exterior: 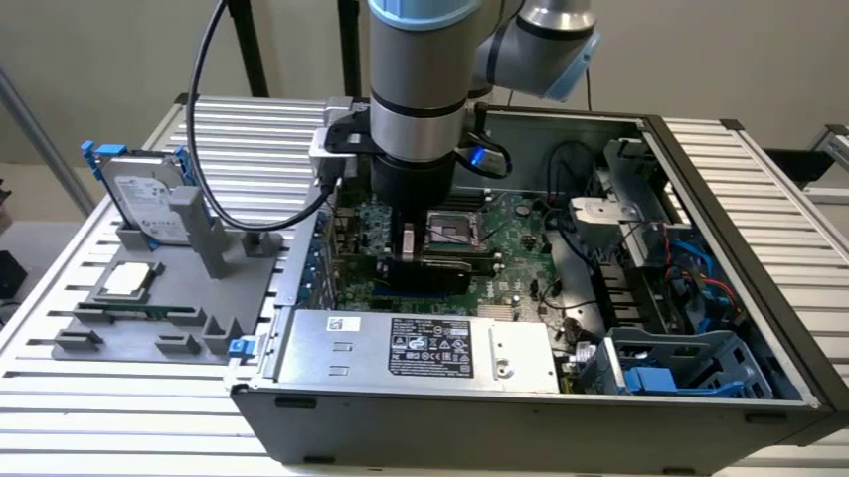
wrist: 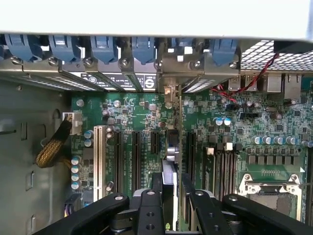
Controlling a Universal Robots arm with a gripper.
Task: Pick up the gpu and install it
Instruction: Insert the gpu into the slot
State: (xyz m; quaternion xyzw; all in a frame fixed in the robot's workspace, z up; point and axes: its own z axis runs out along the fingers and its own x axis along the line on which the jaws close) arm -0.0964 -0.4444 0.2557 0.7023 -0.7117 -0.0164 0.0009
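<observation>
Inside the open computer case [exterior: 743,189] on the metal table [exterior: 54,328], the gripper [wrist: 171,196] holds the gpu [wrist: 172,147] edge-on, low over the green board's [wrist: 254,122] slots, picked up but not pushed in.

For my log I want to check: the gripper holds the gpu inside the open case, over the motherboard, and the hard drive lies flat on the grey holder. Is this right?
Not quite. The hard drive stands on its edge on the grey holder, not flat; the exterior view shows it. The rest holds: the gripper holds the gpu inside the open case, over the motherboard.
</observation>
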